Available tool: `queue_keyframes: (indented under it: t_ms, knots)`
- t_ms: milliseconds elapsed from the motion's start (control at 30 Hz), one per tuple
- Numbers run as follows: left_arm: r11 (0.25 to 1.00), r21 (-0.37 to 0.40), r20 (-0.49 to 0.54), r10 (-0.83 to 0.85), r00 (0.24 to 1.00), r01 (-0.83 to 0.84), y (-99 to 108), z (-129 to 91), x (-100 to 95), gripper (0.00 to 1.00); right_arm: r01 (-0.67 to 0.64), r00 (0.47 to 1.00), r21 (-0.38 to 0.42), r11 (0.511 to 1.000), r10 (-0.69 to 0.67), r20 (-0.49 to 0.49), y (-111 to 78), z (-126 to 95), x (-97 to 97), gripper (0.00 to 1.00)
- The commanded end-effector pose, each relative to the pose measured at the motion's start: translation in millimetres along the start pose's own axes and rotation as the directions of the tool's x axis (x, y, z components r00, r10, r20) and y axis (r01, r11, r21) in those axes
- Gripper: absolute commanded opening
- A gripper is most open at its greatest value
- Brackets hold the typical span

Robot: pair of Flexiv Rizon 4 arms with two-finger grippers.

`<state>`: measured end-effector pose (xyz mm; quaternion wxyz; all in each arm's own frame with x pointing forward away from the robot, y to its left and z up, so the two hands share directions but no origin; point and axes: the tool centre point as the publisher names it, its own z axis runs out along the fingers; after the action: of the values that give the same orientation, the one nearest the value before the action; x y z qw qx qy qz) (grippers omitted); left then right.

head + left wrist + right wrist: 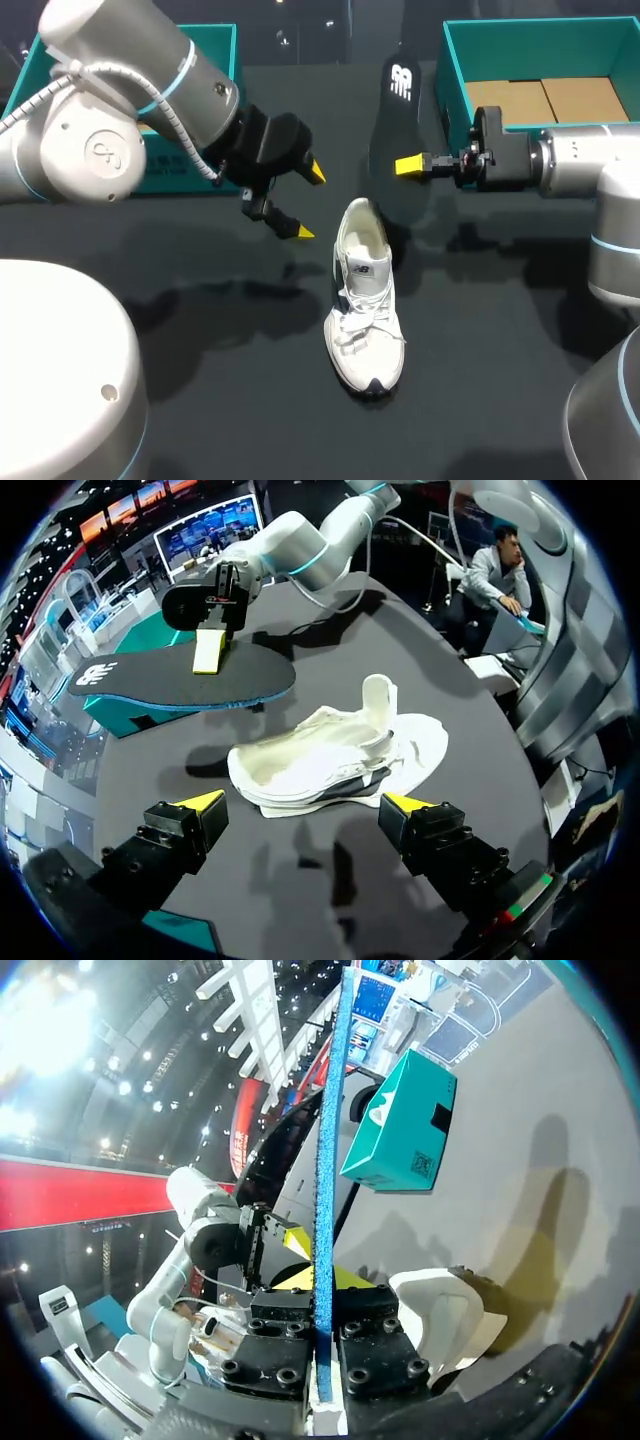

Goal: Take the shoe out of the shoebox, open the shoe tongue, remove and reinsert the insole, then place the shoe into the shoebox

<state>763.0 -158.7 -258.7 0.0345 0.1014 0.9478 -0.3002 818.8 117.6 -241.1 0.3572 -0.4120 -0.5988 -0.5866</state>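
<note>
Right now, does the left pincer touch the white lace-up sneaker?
Apart. The head view shows bare black table between the open left pincer and the white lace-up sneaker.

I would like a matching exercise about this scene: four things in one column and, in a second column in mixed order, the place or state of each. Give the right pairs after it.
Things
1. insole
2. white sneaker
3. left gripper
4. shoebox

Places and states
a. open, holding nothing
b. standing on the table
c. with no shoe inside
d. held up in the air, off the table

Pairs: 1-d, 2-b, 3-a, 4-c
</note>
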Motion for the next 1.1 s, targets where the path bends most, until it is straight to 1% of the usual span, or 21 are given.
queue_keyframes:
  t_ms: [33, 200, 233, 267, 333, 400, 467, 500, 667, 833, 967, 1100]
  knots:
    - [1.000, -0.012, -0.002, -0.001, 1.000, 0.000, -2.1, 1.1, -1.6, 1.00, 0.000, 1.000, -0.001, 1.000, 0.000, 0.002, -0.4, 1.9, 0.0, 0.00]
    - [1.000, -0.012, -0.002, -0.001, 1.000, 0.000, -2.1, 1.1, -1.6, 1.00, 0.000, 1.000, -0.001, 1.000, 0.000, 0.002, -0.4, 1.9, 0.0, 0.00]
    - [1.000, -0.004, -0.020, -0.001, 1.000, 0.001, 0.9, 5.8, -3.4, 1.00, 0.000, 1.000, -0.001, 1.000, 0.000, 0.002, -0.4, 1.9, 0.0, 0.00]
    - [1.000, -0.018, -0.009, 0.005, 1.000, -0.005, 4.1, 10.4, -5.5, 1.00, 0.013, 1.000, 0.003, 1.000, -0.013, 0.010, -0.8, 5.6, -5.4, 0.00]
    - [1.000, -0.003, -0.013, 0.013, 1.000, -0.013, 8.9, 16.7, -8.0, 1.00, 0.022, 1.000, -0.022, 1.000, -0.023, -0.012, -1.3, 11.2, -13.0, 0.00]
    - [0.999, -0.014, -0.001, 0.030, 1.000, -0.030, 13.5, 22.5, -10.2, 1.00, 0.054, 0.999, -0.045, 0.998, -0.054, -0.001, -1.6, 16.1, -17.7, 0.00]
    - [1.000, -0.011, -0.007, 0.028, 1.000, -0.028, 18.1, 28.3, -12.3, 1.00, 0.085, 0.996, -0.059, 0.995, -0.087, -0.019, -1.9, 19.3, -20.0, 0.00]
    - [0.999, -0.011, -0.012, 0.035, 0.999, -0.035, 20.0, 31.1, -12.9, 1.00, 0.106, 0.994, -0.064, 0.992, -0.107, -0.009, -2.1, 20.9, -20.9, 0.00]
    - [0.999, -0.019, -0.022, 0.049, 0.999, -0.049, 26.7, 43.8, -14.8, 1.00, 0.174, 0.985, -0.079, 0.982, -0.175, -0.009, -2.7, 23.6, -21.6, 0.00]
    - [0.998, -0.033, -0.037, 0.060, 0.997, -0.062, 30.6, 54.5, -15.2, 1.00, 0.194, 0.981, -0.091, 0.977, -0.196, -0.010, -2.8, 23.7, -22.5, 0.00]
    - [0.997, -0.043, -0.040, 0.063, 0.997, -0.064, 32.5, 58.7, -15.5, 1.00, 0.217, 0.976, -0.088, 0.972, -0.219, -0.011, -4.8, 27.0, -21.2, 0.00]
    - [0.998, -0.065, -0.036, 0.025, 0.999, -0.027, 36.6, 64.8, -16.9, 1.00, 0.243, 0.969, -0.091, 0.966, -0.245, -0.009, -6.8, 30.9, -20.6, 0.00]
